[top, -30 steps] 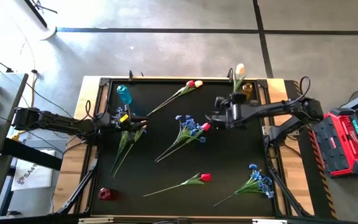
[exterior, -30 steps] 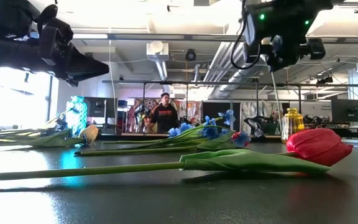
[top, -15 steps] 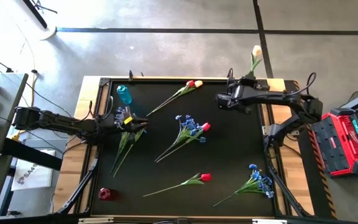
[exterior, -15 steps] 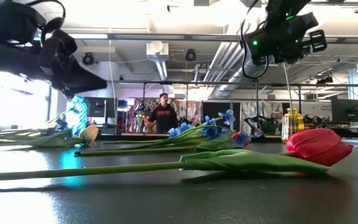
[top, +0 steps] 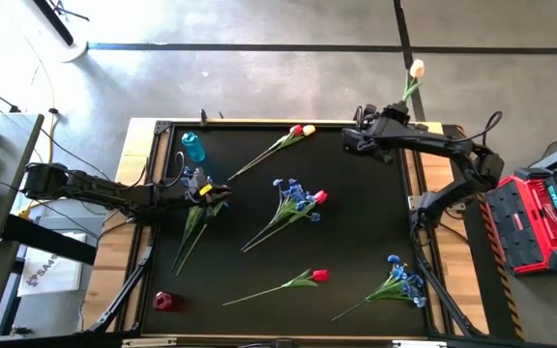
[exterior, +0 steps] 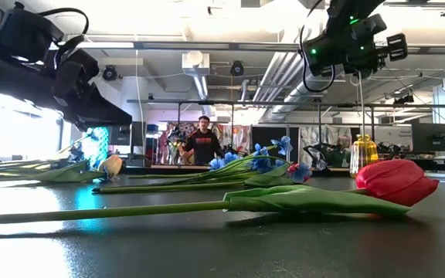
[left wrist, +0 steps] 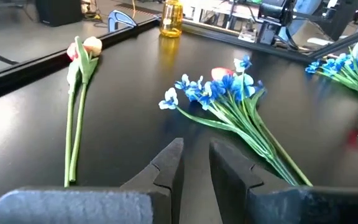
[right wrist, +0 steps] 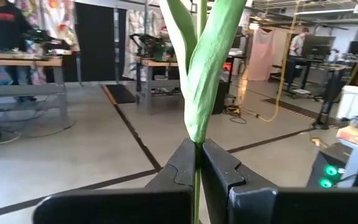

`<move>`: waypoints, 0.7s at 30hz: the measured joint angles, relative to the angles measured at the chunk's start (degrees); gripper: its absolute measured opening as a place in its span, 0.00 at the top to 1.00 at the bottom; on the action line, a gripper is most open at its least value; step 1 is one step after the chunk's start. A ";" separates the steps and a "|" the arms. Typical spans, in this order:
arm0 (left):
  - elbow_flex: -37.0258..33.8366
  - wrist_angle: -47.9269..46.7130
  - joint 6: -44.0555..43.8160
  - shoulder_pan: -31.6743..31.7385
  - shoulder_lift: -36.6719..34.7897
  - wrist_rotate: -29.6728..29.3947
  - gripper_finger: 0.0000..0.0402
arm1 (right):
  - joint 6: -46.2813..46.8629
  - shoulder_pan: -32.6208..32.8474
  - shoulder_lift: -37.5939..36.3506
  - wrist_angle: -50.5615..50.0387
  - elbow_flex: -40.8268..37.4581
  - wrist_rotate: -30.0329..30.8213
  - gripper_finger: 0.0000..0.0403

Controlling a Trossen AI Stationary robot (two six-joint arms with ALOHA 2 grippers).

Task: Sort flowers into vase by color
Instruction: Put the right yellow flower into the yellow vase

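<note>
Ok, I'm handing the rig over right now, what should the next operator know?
Right pincer: shut on the stem of a cream tulip, lifted above the table's far right corner, near the amber vase.
Left pincer: slightly open, empty, low over the table's left side.
On the table: tulip pair at the far edge, blue spray with a red tulip mid-table, red tulip and second blue spray in front, a stem bundle by the left pincer.
Done: nothing seen in the blue vase or red vase.
Left: all the sorting.
</note>
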 joint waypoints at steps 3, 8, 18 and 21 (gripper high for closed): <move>0.00 0.01 0.03 0.00 0.00 -0.30 0.85 | -2.50 -1.38 0.00 -0.03 2.08 0.00 1.00; 0.00 0.71 1.49 0.00 0.00 -0.38 0.85 | -4.35 -3.67 0.00 -0.34 4.84 0.00 1.00; 0.00 3.45 3.19 0.00 0.00 -0.70 0.85 | -4.77 -5.95 -0.02 5.37 4.45 0.00 1.00; 0.00 3.95 4.03 0.00 0.00 -0.88 0.85 | -4.75 -5.91 -0.02 6.13 3.07 0.00 1.00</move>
